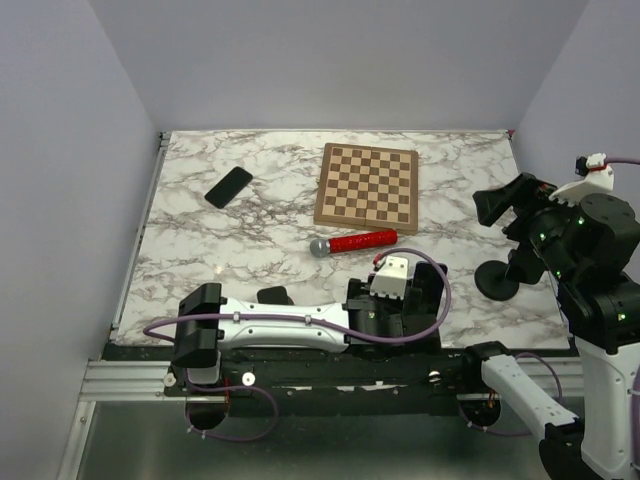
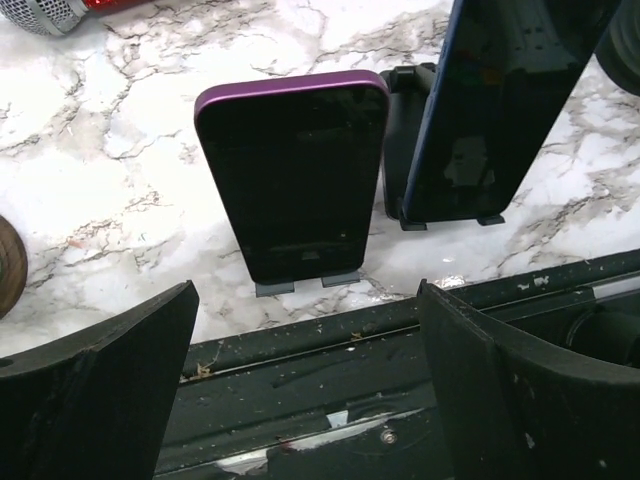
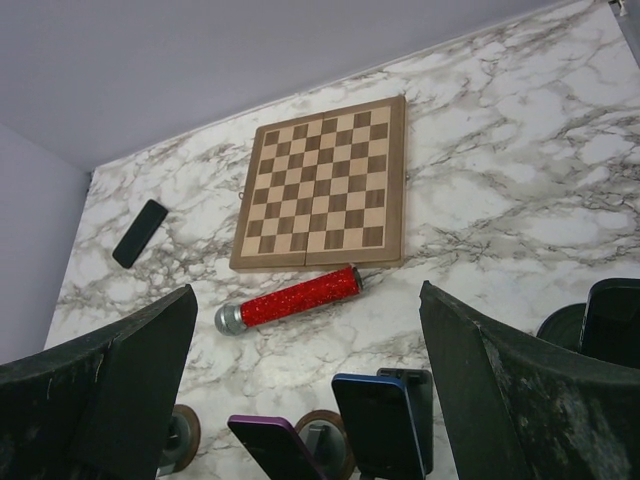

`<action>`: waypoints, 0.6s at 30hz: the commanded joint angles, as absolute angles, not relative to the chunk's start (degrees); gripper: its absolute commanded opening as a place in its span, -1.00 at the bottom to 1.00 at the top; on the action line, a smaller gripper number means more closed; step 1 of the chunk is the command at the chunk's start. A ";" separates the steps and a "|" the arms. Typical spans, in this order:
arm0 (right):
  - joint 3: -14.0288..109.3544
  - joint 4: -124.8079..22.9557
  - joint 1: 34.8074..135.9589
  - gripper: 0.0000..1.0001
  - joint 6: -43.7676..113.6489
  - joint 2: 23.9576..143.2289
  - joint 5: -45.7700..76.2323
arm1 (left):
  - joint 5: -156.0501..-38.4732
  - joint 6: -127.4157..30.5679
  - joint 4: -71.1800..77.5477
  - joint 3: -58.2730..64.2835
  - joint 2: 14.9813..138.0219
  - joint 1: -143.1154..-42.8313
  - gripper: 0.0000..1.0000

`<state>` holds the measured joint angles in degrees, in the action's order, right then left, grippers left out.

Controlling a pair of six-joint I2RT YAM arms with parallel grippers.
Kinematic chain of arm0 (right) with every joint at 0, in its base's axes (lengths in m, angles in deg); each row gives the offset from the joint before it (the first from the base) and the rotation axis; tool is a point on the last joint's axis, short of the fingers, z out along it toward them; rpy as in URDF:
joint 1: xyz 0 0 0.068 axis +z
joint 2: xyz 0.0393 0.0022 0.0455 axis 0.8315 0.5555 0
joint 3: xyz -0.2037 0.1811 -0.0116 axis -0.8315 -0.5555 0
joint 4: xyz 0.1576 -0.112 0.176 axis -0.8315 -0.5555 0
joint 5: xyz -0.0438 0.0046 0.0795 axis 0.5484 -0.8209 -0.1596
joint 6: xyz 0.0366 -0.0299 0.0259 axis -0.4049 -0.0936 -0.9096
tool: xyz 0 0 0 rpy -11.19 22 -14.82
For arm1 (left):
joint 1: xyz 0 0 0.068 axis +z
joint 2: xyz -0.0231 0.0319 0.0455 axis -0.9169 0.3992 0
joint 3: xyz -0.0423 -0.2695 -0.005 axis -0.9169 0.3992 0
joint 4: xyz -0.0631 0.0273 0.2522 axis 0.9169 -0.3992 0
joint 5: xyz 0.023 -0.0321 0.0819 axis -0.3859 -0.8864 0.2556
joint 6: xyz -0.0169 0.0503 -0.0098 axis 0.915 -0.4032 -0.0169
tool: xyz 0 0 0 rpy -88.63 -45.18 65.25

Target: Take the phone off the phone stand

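Left tool (image 2: 308, 335), wide open and empty, faces the purple phone (image 2: 295, 180) propped on its stand (image 2: 275, 288); right tool (image 3: 305, 335) likewise open, empty.

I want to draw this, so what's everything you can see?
table: one, white marble, under everything
chessboard: one, brown and cream, far middle
flat phone: one, black, far left
microphone: one, red, before chessboard
purple phone: one, purple, on stand, near edge
blue phone: one, blue, on stand beside it
dark phone: one, black, on stand, right
left end effector: one, black, open, facing purple phone
right end effector: one, black, open, raised right
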<state>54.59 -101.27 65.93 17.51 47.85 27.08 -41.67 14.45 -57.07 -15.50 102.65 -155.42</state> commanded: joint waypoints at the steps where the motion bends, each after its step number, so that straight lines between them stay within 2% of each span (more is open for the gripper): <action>1: 55.80 -103.02 65.73 1.00 17.31 47.21 27.51 | -48.16 9.38 -50.72 -11.76 99.47 -151.55 0.97; 8: 54.54 -101.66 65.73 1.00 16.83 47.07 26.97 | -50.67 0.38 -41.89 -8.37 99.13 -150.00 0.97; 18: 54.12 -100.90 65.70 1.00 16.45 47.10 26.78 | -47.38 2.01 -45.87 -12.78 104.46 -148.46 0.97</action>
